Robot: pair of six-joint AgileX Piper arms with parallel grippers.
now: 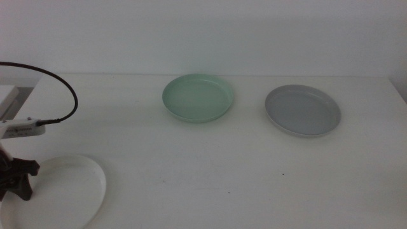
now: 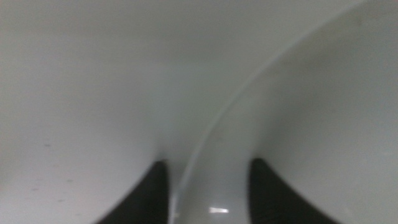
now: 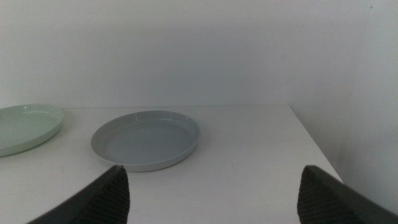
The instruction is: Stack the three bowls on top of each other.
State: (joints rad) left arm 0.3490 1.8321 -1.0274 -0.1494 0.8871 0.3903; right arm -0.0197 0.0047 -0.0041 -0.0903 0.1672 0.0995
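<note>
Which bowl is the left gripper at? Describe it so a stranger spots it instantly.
On the white table, look to the near left corner, where the left gripper straddles a rim. That is the white bowl, far from the mint green bowl and grey bowl.

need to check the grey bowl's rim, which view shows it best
The right wrist view: the grey bowl lies close and whole, rim unobstructed, ahead of the open right tool. The middle view shows it whole too, but smaller, beside the mint green bowl. The left wrist view shows only the white bowl.
</note>
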